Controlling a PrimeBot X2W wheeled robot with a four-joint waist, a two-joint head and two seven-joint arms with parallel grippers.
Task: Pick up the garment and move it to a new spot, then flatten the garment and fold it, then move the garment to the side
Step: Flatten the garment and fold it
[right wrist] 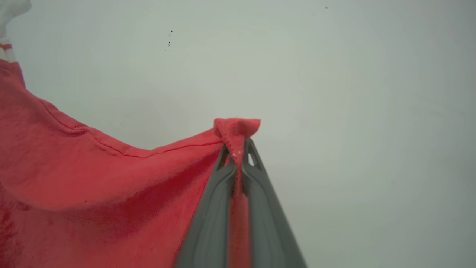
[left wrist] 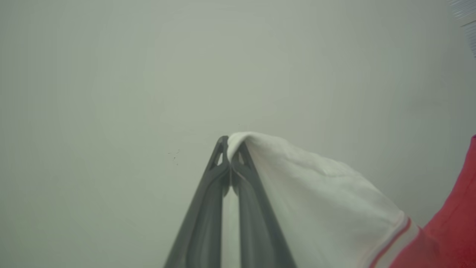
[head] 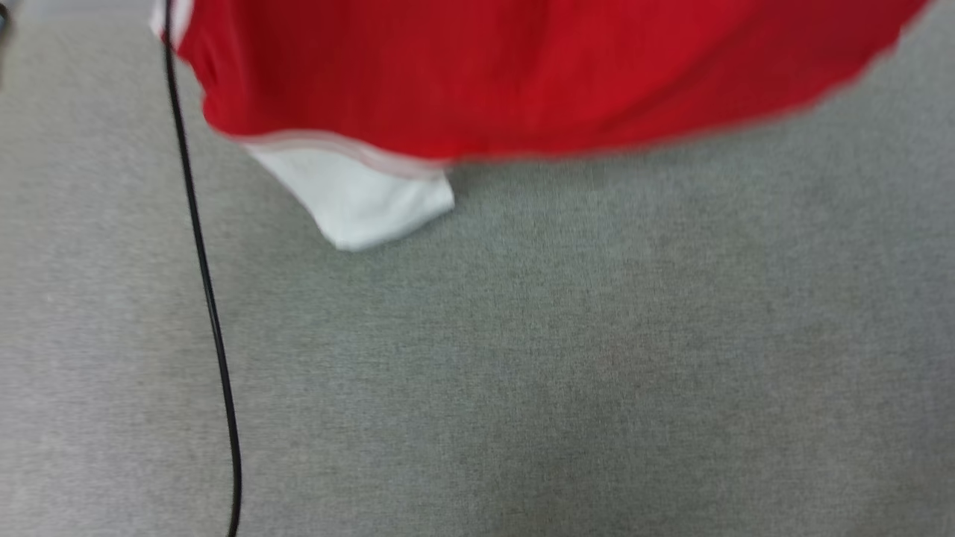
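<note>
The garment [head: 522,74] is a red jersey with a white sleeve [head: 365,198], hanging across the top of the head view above a grey fabric surface [head: 559,358]. In the left wrist view my left gripper [left wrist: 230,149] is shut on a white sleeve [left wrist: 316,201], whose red-striped trim runs into red cloth at the lower right. In the right wrist view my right gripper [right wrist: 238,147] is shut on a bunched corner of the garment's red hem [right wrist: 236,128]; red cloth [right wrist: 93,186] sags away to the left. Any front print is hidden.
A thin black cable [head: 209,298] runs down the left side of the head view over the grey surface. A plain pale wall [left wrist: 148,74] lies behind both grippers in the wrist views.
</note>
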